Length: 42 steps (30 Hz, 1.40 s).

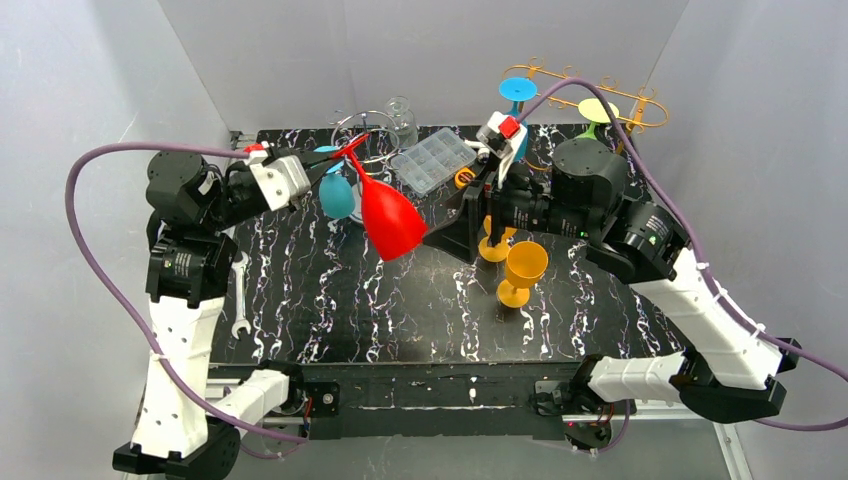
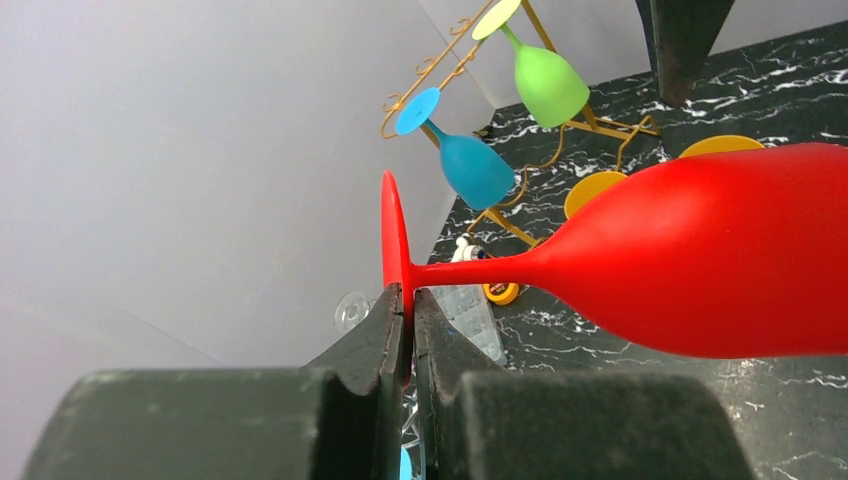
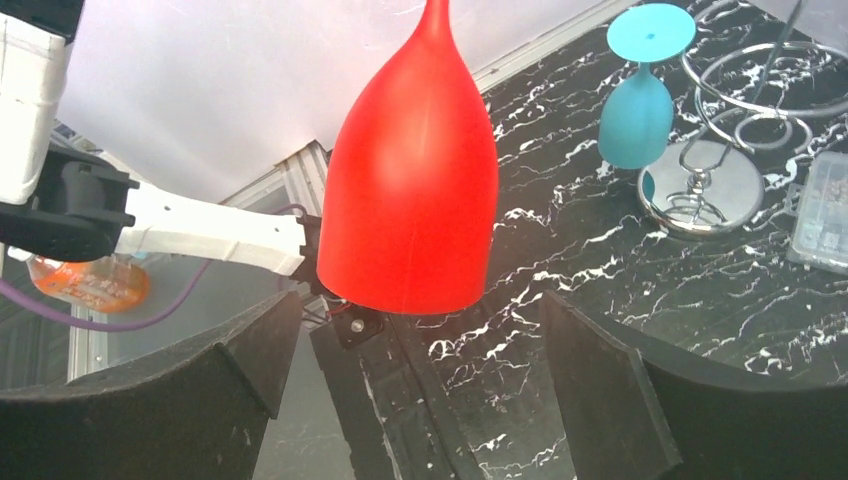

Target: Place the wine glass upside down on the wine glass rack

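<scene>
Tightly in left gripper [image 2: 410,300]: glass [image 2: 700,250] (foot)

You have a wrench [image 1: 241,300] lying at the left edge of the black marbled surface [image 1: 400,310]. Toward the back you'll see a teal glass [image 1: 336,195] just beside a chrome wire stand [image 3: 700,185], a clear compartment box [image 1: 433,160] to their right, and a clear stemmed glass behind. Two orange goblets [image 1: 522,270] stand right of centre, one partly hidden.
</scene>
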Tool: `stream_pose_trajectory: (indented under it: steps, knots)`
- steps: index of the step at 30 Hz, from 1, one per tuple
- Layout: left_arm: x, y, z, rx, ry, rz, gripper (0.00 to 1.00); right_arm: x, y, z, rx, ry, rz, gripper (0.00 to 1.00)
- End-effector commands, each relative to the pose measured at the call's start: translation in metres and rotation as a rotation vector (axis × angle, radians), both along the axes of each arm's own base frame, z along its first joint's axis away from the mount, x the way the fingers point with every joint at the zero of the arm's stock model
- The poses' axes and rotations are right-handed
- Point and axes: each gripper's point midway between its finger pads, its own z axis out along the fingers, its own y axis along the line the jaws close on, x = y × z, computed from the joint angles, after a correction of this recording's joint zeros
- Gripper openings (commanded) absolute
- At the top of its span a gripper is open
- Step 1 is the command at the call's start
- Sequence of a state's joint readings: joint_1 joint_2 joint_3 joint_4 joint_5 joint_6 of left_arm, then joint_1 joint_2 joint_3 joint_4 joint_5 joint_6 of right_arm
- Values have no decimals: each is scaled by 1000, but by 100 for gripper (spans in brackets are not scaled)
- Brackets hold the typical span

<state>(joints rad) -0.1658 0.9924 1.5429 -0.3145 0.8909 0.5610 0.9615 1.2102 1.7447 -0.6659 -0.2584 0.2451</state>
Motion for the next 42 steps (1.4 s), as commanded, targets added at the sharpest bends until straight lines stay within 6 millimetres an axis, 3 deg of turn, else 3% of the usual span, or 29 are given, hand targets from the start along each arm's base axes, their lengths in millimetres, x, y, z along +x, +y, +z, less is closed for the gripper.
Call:
stream_pose_trajectory:
  steps: [1, 9, 14, 22, 27, 33, 38, 42]
  knots:
    - [-8, -3, -10, 53, -58, -46, 0, 7, -10, 15, 91, -14, -92, 98]
    - [-12, -1, -3, 39, -96, -34, 0, 17, 1, 20, 117, -5, -112, 98]
    - [-13, -4, 0, 26, -102, -54, 0, 31, 19, 29, 128, 23, -125, 98]
    - [-20, -11, -4, 54, -139, -124, 0, 28, 49, 37, 166, 50, -19, 98]
    - [-21, -12, -2, 63, -161, -128, 0, 24, 62, 23, 140, 81, 42, 98]
    - [-17, -12, -7, 98, -214, -124, 0, 5, 79, 9, 174, 175, 188, 98]
    - [-11, -11, -3, 98, -218, -105, 0, 17, 86, -26, 90, 224, 133, 98]
    - [-9, -11, -3, 98, -215, -101, 0, 24, 87, -42, 74, 221, 102, 98]
